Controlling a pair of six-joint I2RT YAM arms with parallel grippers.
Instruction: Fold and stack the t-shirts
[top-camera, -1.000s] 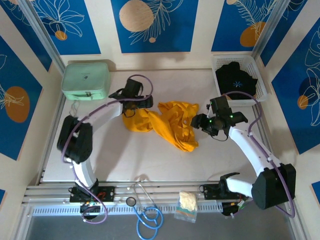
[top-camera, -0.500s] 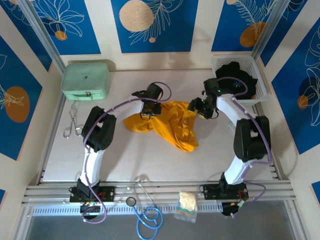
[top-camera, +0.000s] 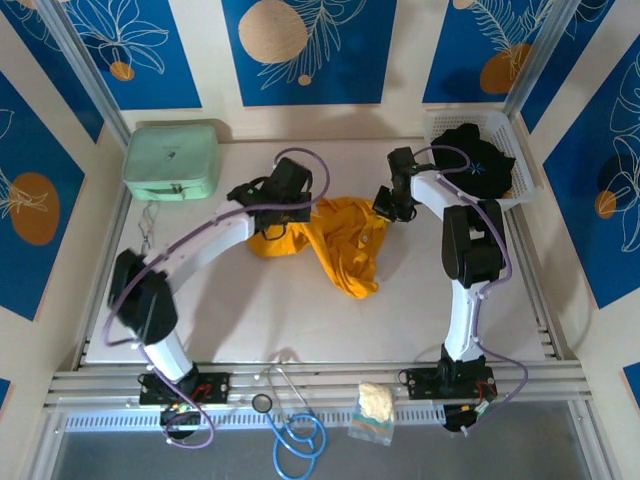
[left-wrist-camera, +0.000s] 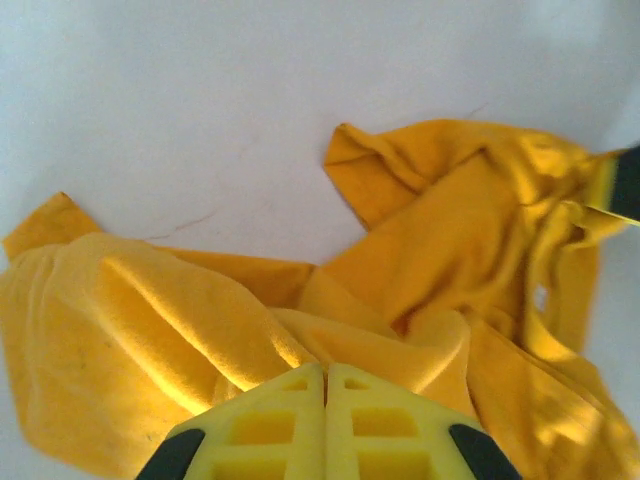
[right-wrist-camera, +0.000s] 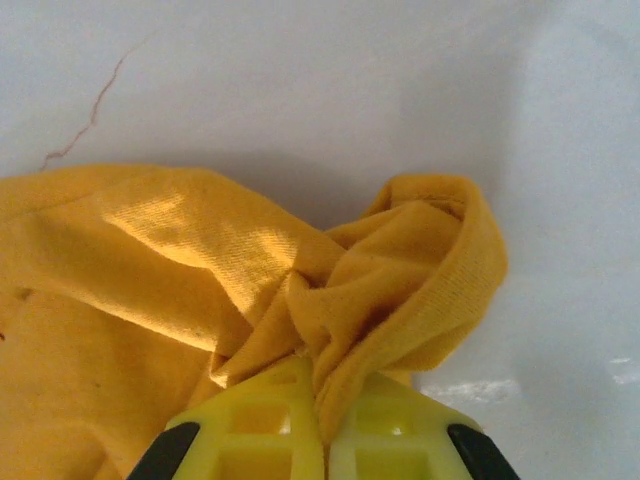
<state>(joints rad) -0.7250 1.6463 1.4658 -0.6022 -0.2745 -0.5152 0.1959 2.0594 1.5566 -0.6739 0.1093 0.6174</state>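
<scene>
The left hand (left-wrist-camera: 325, 372) is clamped shut on a fold near the middle of the orange-yellow t-shirt (top-camera: 335, 245), which is bunched mid-bench (top-camera: 250, 320). From that grip the cloth runs rightward to the right hand (right-wrist-camera: 320, 378), closed tight on a rolled hem at the far right corner. The bulk is trailed toward the arm bases, so a spreading pull apart is probably called for. The black t-shirt (top-camera: 470, 160) is heaped in the basket (top-camera: 436, 125), far right.

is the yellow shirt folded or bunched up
Bunched up: the orange-yellow t-shirt lies in wrinkled heaps on the table, not folded.
</scene>
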